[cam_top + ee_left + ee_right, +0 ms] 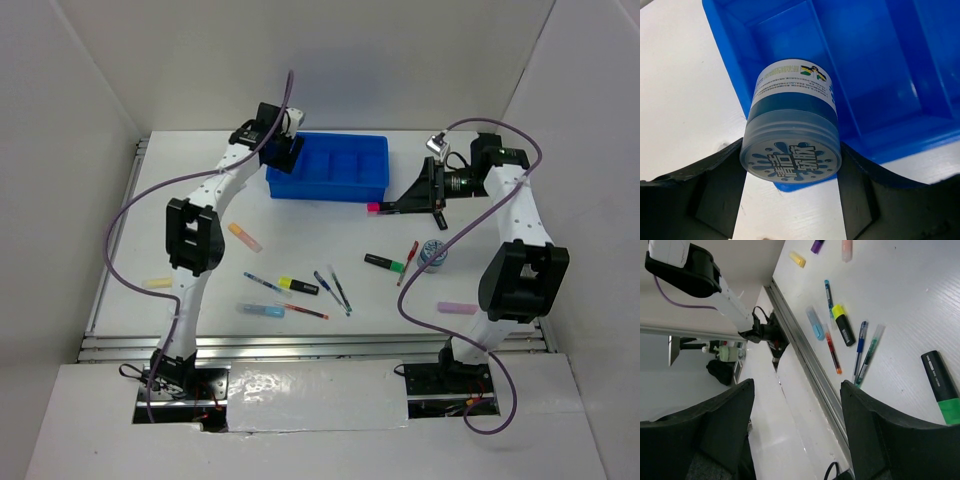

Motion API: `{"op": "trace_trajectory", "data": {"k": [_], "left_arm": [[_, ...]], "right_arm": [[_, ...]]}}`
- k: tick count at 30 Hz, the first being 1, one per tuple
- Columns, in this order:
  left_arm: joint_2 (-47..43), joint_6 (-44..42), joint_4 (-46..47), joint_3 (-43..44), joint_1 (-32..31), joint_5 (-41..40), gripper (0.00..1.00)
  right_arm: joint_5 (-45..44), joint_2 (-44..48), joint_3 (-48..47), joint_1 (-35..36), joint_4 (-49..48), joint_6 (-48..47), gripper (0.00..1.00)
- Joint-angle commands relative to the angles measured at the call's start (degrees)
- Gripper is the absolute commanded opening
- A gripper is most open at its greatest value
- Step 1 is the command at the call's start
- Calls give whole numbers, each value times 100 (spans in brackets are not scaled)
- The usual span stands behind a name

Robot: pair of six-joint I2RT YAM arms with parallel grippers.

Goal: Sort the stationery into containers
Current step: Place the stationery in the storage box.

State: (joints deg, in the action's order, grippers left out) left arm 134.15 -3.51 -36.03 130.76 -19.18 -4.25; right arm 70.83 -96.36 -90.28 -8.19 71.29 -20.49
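The blue compartment tray (330,186) stands at the back middle; it fills the left wrist view (875,55). My left gripper (284,150) hangs over the tray's left end, shut on a round pale-blue jar (792,125) with a printed lid, held above the tray's corner. My right gripper (392,206) is open and empty to the right of the tray, its fingers (725,420) wide apart. A pink marker (374,208) lies by its tips. Loose pens and markers lie on the table in front.
On the table: an orange marker (244,237), a yellow one (159,283), a yellow-black highlighter (299,286), a pale-blue marker (262,310), a green-black highlighter (385,263), a round blue jar, a pink marker (457,308), and red and blue pens (860,342).
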Motion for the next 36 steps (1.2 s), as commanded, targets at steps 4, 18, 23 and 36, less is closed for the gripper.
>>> {"op": "trace_trajectory", "data": {"k": [4, 18, 23, 36], "left_arm": [[67, -159, 869, 99, -103, -611, 0], [524, -352, 1432, 222, -288, -1192, 5], [621, -396, 1520, 196, -323, -1403, 5], [578, -493, 1994, 63, -323, -1605, 75]], "right_arm": [[203, -15, 151, 10, 236, -315, 76], [309, -94, 151, 1, 482, -508, 75], [344, -94, 177, 1, 570, -623, 75], [520, -252, 204, 63, 1045, -1141, 75]]}}
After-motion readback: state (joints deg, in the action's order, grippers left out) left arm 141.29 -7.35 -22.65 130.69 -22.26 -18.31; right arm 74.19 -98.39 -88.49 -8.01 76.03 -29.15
